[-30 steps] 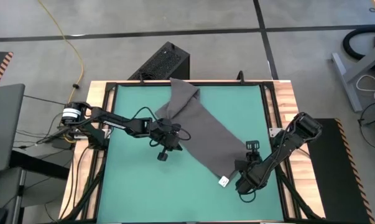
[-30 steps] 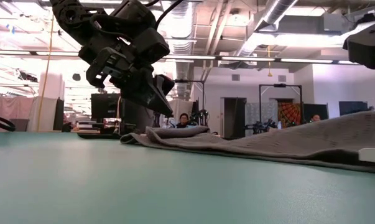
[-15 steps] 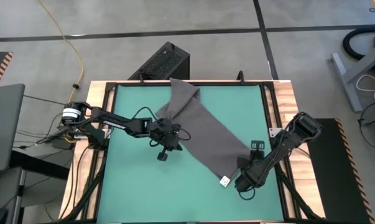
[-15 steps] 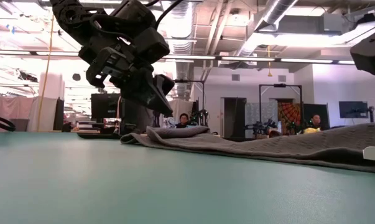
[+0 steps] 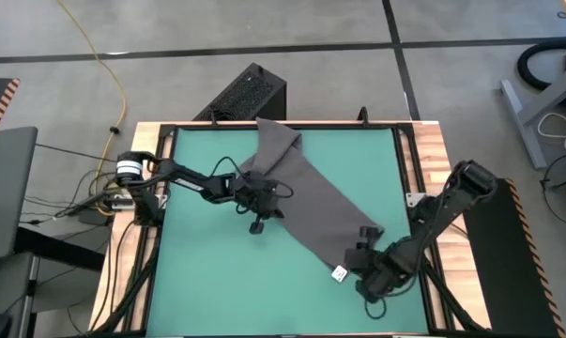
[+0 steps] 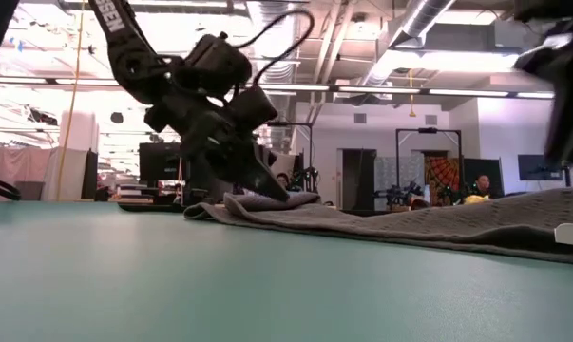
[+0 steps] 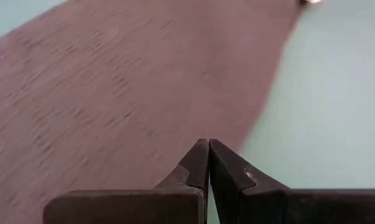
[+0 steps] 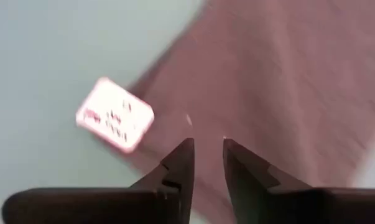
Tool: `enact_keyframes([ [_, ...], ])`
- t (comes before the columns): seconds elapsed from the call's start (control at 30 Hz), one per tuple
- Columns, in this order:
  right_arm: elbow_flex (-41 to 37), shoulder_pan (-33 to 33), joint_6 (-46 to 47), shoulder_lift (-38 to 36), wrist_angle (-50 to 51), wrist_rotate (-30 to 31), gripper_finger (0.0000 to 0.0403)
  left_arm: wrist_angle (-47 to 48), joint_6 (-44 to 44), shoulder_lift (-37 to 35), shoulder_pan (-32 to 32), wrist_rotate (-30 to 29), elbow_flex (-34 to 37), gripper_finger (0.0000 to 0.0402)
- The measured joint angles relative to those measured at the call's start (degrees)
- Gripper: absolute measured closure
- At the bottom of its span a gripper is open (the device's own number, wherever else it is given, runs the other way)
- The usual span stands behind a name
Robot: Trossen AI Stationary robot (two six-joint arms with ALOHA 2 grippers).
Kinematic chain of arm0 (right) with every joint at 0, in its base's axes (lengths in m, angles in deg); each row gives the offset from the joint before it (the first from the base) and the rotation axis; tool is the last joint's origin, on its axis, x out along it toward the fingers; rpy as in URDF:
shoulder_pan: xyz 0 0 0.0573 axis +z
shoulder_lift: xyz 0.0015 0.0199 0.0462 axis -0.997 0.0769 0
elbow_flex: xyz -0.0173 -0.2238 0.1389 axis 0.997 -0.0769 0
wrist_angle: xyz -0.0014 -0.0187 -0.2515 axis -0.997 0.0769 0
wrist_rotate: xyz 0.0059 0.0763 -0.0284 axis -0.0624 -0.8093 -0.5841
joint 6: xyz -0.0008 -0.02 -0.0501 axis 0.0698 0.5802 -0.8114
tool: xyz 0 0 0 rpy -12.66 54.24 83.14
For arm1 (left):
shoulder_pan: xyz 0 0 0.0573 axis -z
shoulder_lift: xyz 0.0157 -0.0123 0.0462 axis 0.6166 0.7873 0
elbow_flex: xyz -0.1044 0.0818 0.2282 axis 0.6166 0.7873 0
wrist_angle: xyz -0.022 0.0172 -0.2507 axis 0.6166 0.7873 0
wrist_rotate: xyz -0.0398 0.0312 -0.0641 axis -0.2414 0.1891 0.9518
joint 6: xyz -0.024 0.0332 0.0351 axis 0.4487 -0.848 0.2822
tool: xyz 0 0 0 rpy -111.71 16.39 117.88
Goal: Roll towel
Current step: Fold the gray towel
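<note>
Plain dark grey soft cloth towel point(image 5: 306, 199): unrolled, flat, a long strip lying diagonally across the green counter point(image 5: 207, 272). Far end folded and bunched at the back edge. Near end by the front right, small white printed tag point(image 5: 339, 274) projecting there.

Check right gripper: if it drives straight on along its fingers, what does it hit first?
Most likely the towel. The right gripper, jaws slightly apart, points at the cloth's near corner, just beside the white tag. The high view puts it at that same end. How far above the cloth the tips are is unclear.
</note>
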Motion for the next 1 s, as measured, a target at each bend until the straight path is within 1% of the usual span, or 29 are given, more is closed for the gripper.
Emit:
enact_keyframes([
  [0.1,-3.6,-3.2,-3.9,1.2,-8.8,-2.3,0.0303,0.5,0.6,1.2,-2.4,-0.2,0.0,0.0401],
  [0.17,-5.0,-4.8,-5.8,1.4,-11.9,-3.2,0.0308,1.2,0.7,2.2,-4.0,-0.7,0.0,0.0401],
  [0.23,-5.4,-5.8,-5.8,1.3,-11.7,-4.2,0.0312,2.6,1.0,3.3,-5.6,-1.7,0.0,0.0401],
  [0.3,-5.6,-6.2,-5.3,1.3,-9.6,-7.5,0.0317,2.7,1.4,4.4,-7.1,-3.2,-0.1,0.0402],
  [0.4,-5.6,-6.1,-4.1,1.4,-8.2,-13.1,0.0325,2.3,2.8,5.9,-9.4,-3.2,-0.2,0.0402],
  [0.47,-5.6,-5.9,-3.7,1.4,-9.0,-15.4,0.033,1.6,3.2,6.4,-10.4,-2.9,-0.2,0.0402],
  [0.63,-5.6,-5.5,-4.2,1.4,-12.8,-15.0,0.0336,1.5,3.2,6.5,-12.1,-2.7,-0.2,0.0402],
  [0.7,-5.6,-5.7,-4.4,1.2,-14.1,-12.9,0.0337,1.6,3.2,6.5,-12.7,-2.4,-0.2,0.0402],
  [0.87,-5.6,-7.5,-9.3,1.3,-19.6,-7.3,0.0337,1.9,3.2,6.6,-13.1,-0.8,-0.1,0.0402],
  [0.93,-5.5,-8.7,-11.1,1.7,-22.5,-7.1,0.0337,2.0,3.2,6.6,-13.2,-0.1,-0.1,0.0401],
  [1.0,-5.5,-9.7,-12.5,2.2,-24.0,-8.3,0.0334,2.1,3.1,6.6,-13.2,0.0,-0.1,0.0401],
])
